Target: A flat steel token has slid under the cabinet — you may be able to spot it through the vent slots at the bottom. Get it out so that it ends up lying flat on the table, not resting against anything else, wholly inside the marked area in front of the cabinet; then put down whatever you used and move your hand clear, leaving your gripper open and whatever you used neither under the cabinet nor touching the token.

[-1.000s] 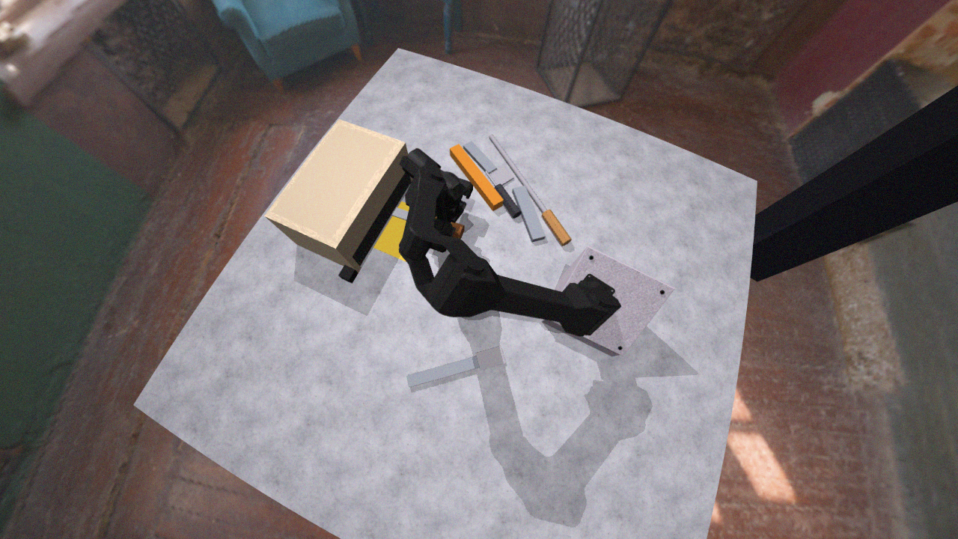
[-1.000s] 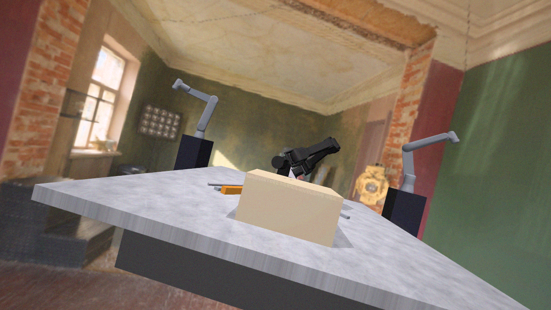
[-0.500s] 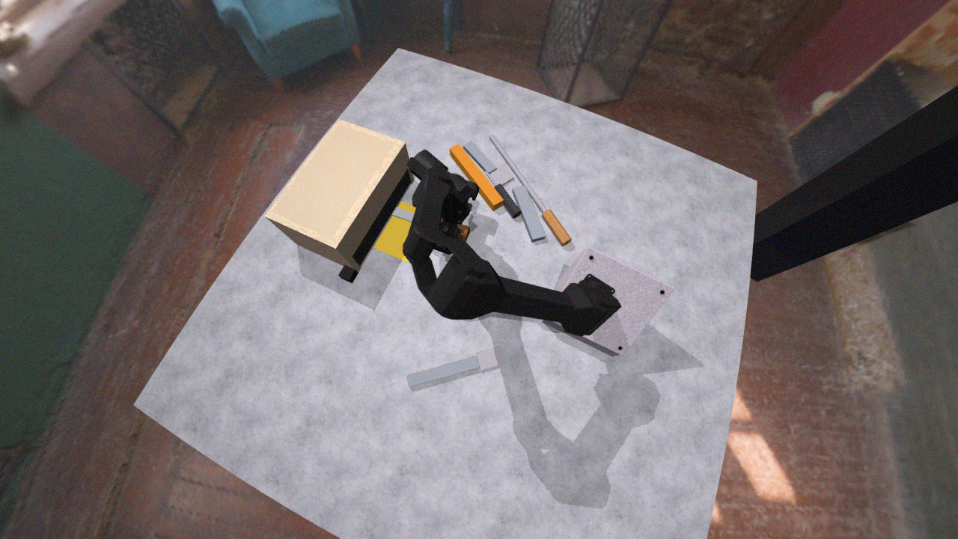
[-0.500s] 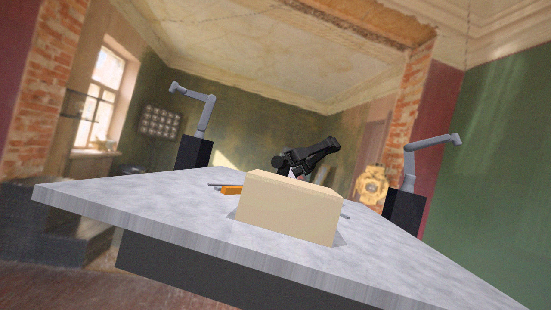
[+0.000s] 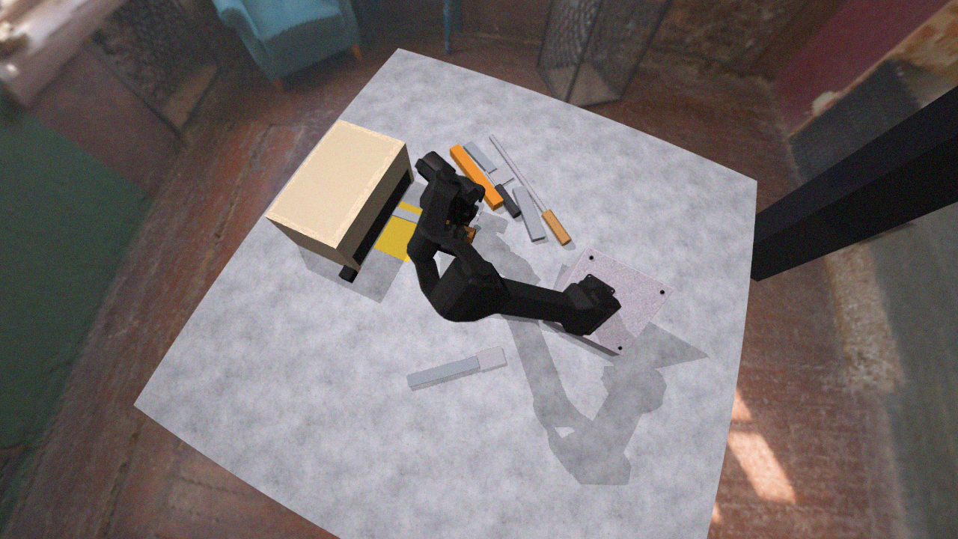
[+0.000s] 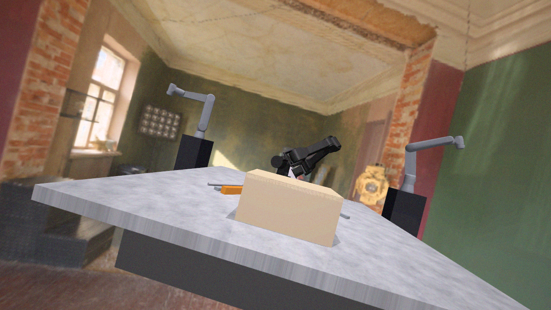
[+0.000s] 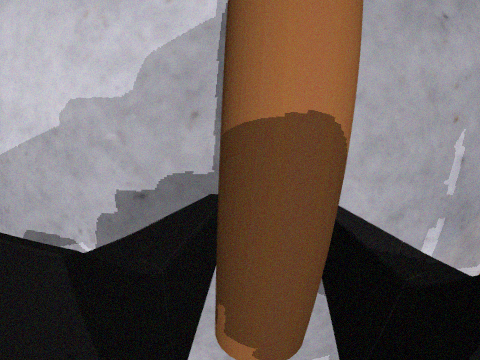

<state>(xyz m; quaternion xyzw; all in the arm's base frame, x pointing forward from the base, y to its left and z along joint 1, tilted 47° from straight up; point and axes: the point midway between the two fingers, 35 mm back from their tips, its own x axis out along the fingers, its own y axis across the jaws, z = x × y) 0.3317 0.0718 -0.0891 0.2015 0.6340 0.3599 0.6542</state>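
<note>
Brick walls and a worn floor surround the grey table (image 5: 281,375), on which a beige cabinet (image 5: 334,184) stands with a yellow marked area (image 5: 395,237) in front of it. The end effector (image 7: 270,314) is closed on a brown handle (image 7: 287,140), seen in the wrist view running forward between the black fingers toward the yellow edge. In the top view the arm (image 5: 495,295) hangs just beside the cabinet's front, over the marked area. A grey strip (image 5: 405,214) is seen across the yellow, partly hidden by the arm; whether this is the tool's shaft or the token cannot be told, so the token's place is not settled by these views.

Several failures are judged possible. If the token is carried by the tool, it could be drawn past the marked area, or left leaning on the tool. The round handle could turn in the grip, so that the far end is tilted and the token is lost. Other tools (image 5: 519,194) lie near, and could be struck when the handle is set down.
</note>
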